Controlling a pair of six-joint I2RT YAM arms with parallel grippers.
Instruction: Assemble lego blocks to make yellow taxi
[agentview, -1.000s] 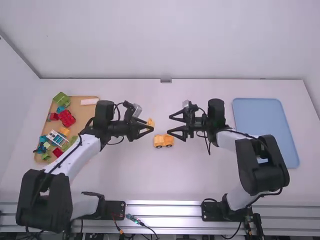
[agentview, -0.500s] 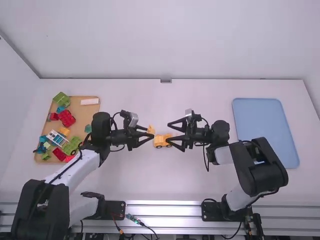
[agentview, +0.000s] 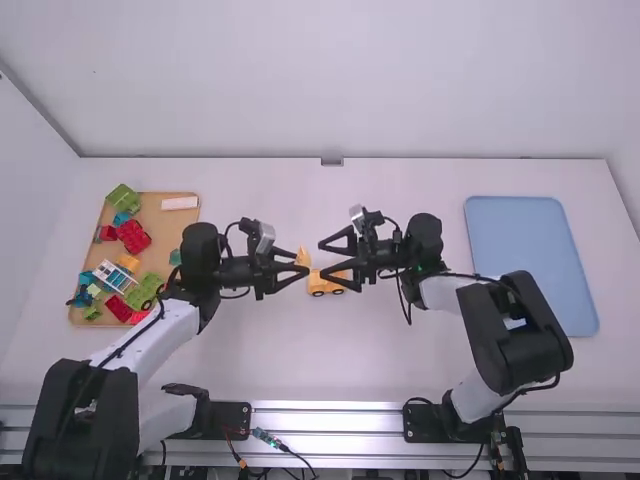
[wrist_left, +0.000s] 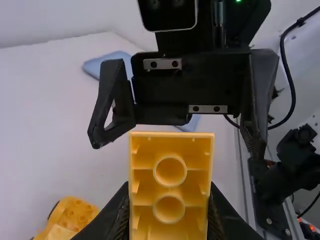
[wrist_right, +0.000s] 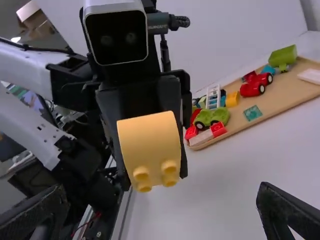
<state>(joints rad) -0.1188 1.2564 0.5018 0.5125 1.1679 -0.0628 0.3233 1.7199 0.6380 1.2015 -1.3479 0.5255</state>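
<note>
My left gripper is shut on a yellow block left of the table's middle. In the left wrist view the block shows its hollow side with two round tubes, between the fingertips of the left gripper. The right wrist view shows the block's curved face and several studs. My right gripper stands open facing it, a short gap away; in its own view the right gripper has widely spread fingers. A yellow wheeled car base rests on the table near both; part of it shows in the left wrist view.
At the left lies a brown tray with red, green, blue and yellow toy parts and a white piece. A light blue tray lies at the right. Both grippers face each other closely above the table's middle.
The right gripper has moved left toward the held block, its fingers still apart. The left gripper shifted slightly at first, keeping the block, then held still. The car base stayed put.
</note>
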